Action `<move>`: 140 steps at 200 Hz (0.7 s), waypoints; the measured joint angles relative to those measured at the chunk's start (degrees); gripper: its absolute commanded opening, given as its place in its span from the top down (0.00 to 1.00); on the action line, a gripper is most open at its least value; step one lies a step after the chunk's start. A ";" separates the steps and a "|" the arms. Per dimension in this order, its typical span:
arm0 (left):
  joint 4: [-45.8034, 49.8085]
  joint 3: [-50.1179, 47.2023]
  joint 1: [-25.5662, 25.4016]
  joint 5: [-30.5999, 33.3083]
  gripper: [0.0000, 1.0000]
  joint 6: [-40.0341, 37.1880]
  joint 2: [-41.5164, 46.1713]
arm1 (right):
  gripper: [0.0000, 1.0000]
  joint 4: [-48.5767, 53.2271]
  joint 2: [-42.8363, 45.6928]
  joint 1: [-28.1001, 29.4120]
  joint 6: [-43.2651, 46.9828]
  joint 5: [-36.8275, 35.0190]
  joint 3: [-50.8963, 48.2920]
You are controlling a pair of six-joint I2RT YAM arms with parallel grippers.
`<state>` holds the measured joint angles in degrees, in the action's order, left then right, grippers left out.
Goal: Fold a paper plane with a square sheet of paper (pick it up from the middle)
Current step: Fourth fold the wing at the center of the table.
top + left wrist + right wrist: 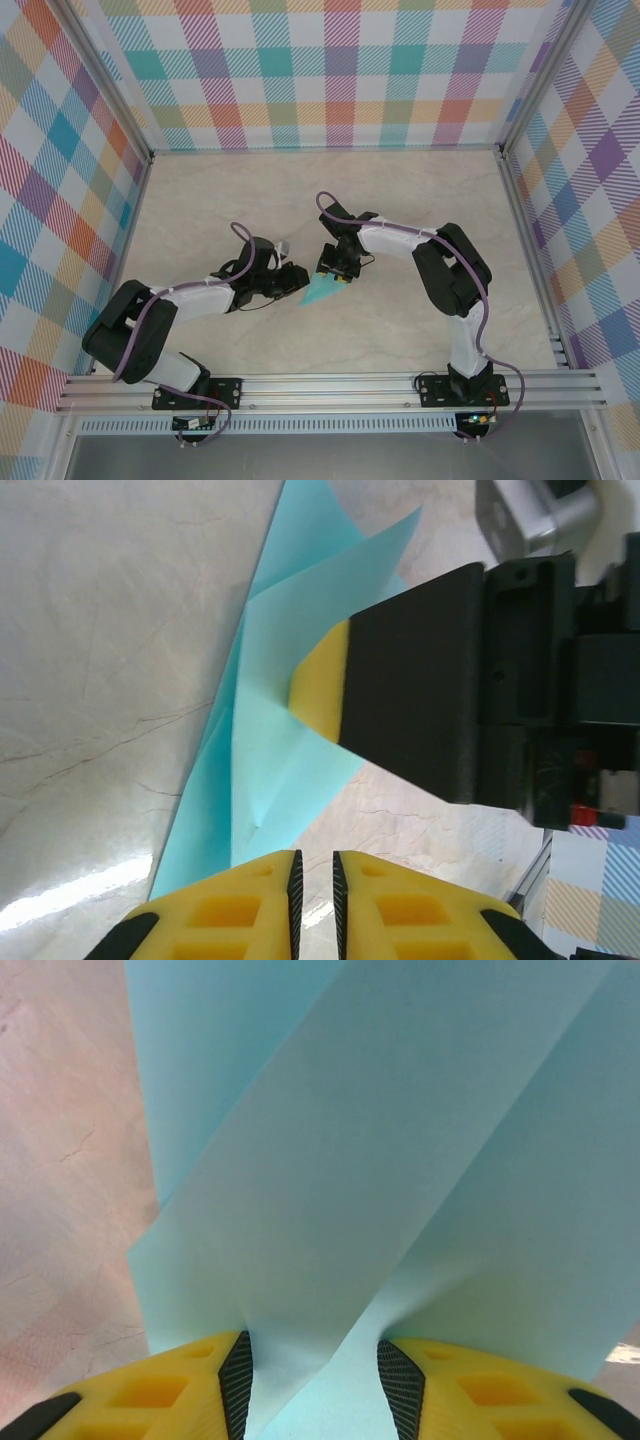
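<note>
I see my right gripper [312, 1385] with its jaws part open on the folded paper [290, 740]; my left gripper [315, 900] sits just beside the paper's edge, jaws nearly together.

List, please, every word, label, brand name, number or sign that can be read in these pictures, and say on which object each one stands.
None can be read.
The turquoise paper is plain, without print.
The right gripper has a black body and a yellow pad, with no legible marking.
The left gripper shows no lettering on its yellow fingers.
The checked walls and marble-patterned table carry only pattern, no text.
</note>
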<state>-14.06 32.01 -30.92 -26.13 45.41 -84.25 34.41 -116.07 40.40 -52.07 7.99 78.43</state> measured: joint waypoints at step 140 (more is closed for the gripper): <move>-2.29 1.31 -2.10 -1.09 0.86 0.00 -3.67 | 0.58 1.25 -0.63 0.00 -1.14 0.20 0.81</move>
<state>-16.36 33.32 -33.01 -27.22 45.41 -87.92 35.66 -116.71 40.40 -53.21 8.19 79.24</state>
